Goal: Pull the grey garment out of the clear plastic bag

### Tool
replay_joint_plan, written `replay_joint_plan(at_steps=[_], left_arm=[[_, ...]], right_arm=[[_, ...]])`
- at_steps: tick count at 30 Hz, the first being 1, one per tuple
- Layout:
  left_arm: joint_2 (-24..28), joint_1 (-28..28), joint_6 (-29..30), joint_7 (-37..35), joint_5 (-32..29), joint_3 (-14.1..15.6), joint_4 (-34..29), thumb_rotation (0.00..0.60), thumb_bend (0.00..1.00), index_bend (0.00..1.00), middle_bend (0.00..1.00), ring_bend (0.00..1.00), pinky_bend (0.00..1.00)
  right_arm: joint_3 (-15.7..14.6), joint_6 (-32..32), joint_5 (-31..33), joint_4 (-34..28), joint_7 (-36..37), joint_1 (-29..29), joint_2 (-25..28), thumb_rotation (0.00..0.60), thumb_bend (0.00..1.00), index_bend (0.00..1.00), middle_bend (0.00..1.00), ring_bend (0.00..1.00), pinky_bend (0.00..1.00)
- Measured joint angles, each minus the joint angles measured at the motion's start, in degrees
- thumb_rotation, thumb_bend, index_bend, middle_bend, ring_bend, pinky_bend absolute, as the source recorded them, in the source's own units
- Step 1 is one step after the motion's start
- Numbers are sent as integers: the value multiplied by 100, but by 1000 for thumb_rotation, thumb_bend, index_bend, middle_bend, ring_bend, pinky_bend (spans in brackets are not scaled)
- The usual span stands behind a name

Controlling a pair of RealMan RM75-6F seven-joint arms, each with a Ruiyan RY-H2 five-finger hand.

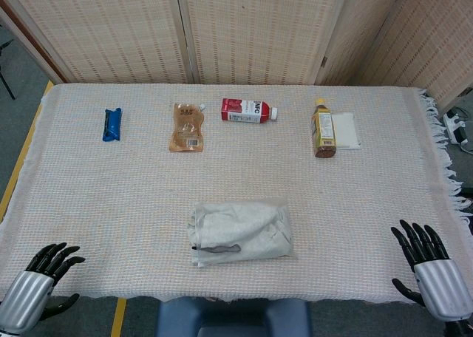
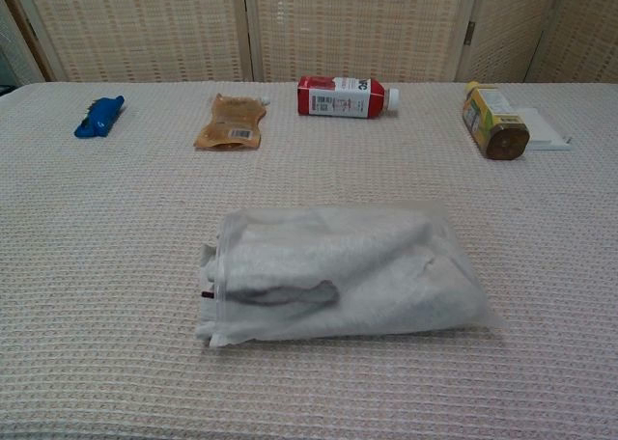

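No step has been begun: the grey garment (image 2: 328,266) is still enclosed in the clear plastic bag (image 2: 454,295) near the table's (image 1: 89,196) front edge, while the left hand (image 1: 41,278) and right hand (image 1: 432,270) are held released, fingers spread, well apart from it, so a reach toward the bag's mouth is called for.

A woven cloth (image 1: 111,196) with a rough waffle texture and a fringed edge covers the table. Between the two hands lies a clear plastic bag (image 2: 439,266), slightly glossy and crinkled, over a soft matt grey garment (image 2: 328,257). Each hand, left (image 1: 41,278) and right (image 1: 429,267), has matt black fingers and a smooth silvery metal-looking back. Far beyond them lie a glossy red plastic bottle (image 1: 247,110) and a shiny brown pouch (image 1: 187,128).
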Motion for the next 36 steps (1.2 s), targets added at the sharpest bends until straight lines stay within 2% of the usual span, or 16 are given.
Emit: replay_joint_plan(at_steps=[7,10,12,14,17,18,20,21,24,30,36], left_arm=[[-49,-22,-69,-87,152,91,21,600,213,325,226,140,204],[-141,-44,-139,-138,284,165,49,600,212,325,257,153,295],[-277,-56,-159,-178,359,190,99,600,211,326,327,211,424],[-454,-67,-157,-245,437,203,186,600,208,330,455,348,621],[-844,-78,-110,-445,575,217,404,600,207,367,731,660,865],[-1030,-85,-84,-549,634,222,510,600,207,393,825,755,929],[-1324,-98,-43,-691,724,225,685,600,212,447,944,860,992],[-1529,-111,-19,-770,782,222,819,600,220,479,980,906,1000],[-2068,-161,-19,-913,875,204,1220,600,255,528,1000,992,1000],[-3028,-344,-319,-1035,768,61,1969,600,381,538,1000,1000,1000],[-3615,-474,-353,-943,614,-151,2426,600,440,538,1000,1000,1000]], right_arm=[[9,-4,24,-12,1,-4,12,600,86,0,0,0,0],[0,-27,14,-7,-26,1,7,600,86,0,0,0,0],[6,-52,25,3,-62,10,-4,600,86,0,0,0,0],[21,-84,67,3,-85,20,-15,600,85,0,0,0,0],[67,-150,171,-10,-136,45,-43,600,85,0,0,0,0],[83,-167,204,-14,-161,53,-56,600,86,0,0,0,0],[113,-204,257,-18,-250,68,-94,600,85,0,0,0,0],[123,-225,273,-18,-297,76,-115,600,85,0,0,0,0],[141,-321,313,-14,-463,110,-192,600,85,0,0,0,0],[191,-468,441,39,-711,169,-356,600,85,0,0,0,0],[230,-579,564,74,-851,216,-448,600,84,0,0,0,0]])
